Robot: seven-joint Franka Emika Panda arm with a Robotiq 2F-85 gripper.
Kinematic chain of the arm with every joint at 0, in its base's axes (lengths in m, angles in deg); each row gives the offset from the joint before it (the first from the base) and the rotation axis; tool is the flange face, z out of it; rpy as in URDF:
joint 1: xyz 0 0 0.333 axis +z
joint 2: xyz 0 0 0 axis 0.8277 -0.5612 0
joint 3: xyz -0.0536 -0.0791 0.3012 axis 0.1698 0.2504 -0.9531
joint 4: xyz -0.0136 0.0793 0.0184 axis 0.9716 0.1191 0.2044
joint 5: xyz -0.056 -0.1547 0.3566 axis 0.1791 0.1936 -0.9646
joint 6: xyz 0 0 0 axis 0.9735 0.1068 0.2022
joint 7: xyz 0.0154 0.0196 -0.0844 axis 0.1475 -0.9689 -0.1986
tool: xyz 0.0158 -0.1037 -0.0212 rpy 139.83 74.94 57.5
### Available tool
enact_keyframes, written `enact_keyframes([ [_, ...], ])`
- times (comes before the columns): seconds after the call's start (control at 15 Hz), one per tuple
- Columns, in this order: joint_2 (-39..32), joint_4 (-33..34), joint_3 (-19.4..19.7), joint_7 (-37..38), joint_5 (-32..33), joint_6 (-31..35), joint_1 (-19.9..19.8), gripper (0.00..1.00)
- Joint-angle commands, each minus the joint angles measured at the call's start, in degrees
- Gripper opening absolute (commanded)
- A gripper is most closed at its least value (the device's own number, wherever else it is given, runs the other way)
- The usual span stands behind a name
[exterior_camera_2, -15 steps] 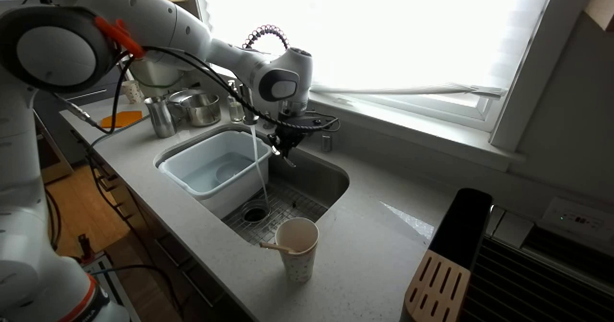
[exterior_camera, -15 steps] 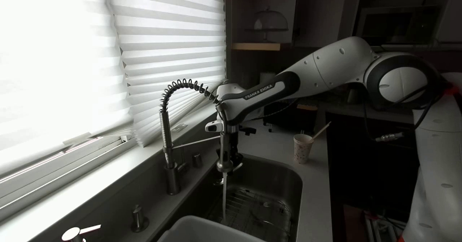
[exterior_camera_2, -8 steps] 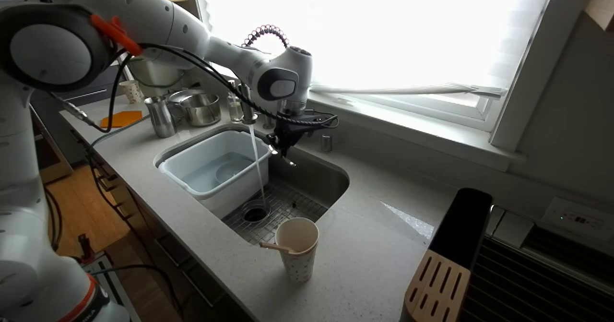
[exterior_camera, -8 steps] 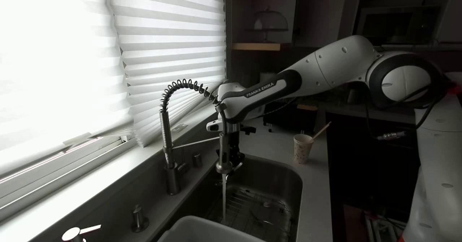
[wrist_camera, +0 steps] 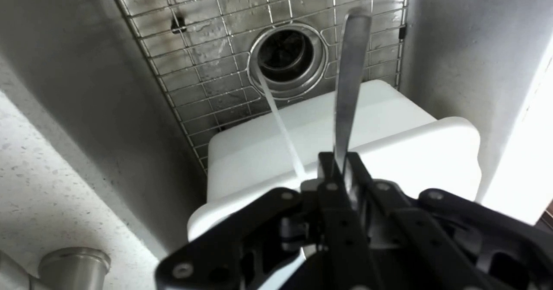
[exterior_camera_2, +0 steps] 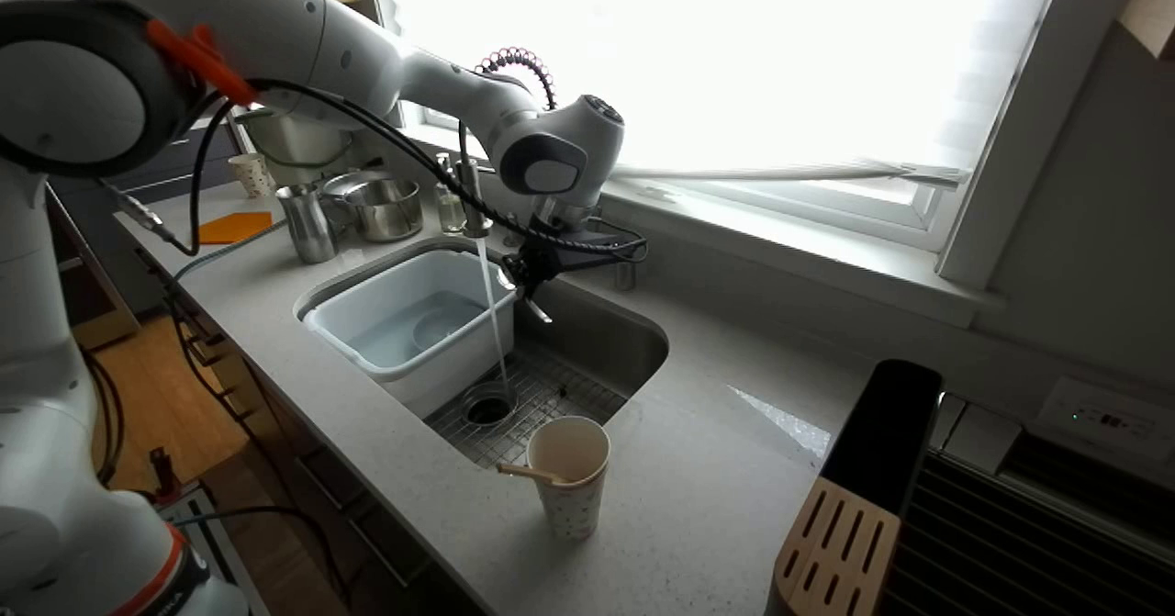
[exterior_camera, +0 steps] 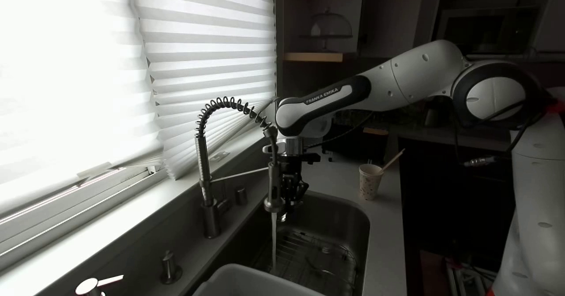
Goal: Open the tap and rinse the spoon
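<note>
- Well, the jaws clamp the spoon (wrist_camera: 350, 78) above the wire grid (wrist_camera: 203, 82).
- Water (wrist_camera: 283, 128) pours down from the tap (exterior_camera: 203, 166).
- A white tub (exterior_camera_2: 459, 368) stands in the sink (exterior_camera_2: 606, 341).

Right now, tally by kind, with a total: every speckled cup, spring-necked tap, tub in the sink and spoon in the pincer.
Speckled cups: 2
Spring-necked tap: 1
Tub in the sink: 1
Spoon in the pincer: 1
Total: 5
</note>
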Motion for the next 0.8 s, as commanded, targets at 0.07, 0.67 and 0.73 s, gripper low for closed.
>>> enact_keyframes([
  [0.07, 1.4, -2.0, 0.9, -5.3, -3.9, -4.1, -0.3, 0.02],
  [0.67, 1.2, -1.8, 1.0, -7.2, -8.0, -4.3, 0.5, 0.02],
  [0.73, 1.2, -1.8, 1.0, -7.1, -8.0, -4.0, 0.5, 0.02],
])
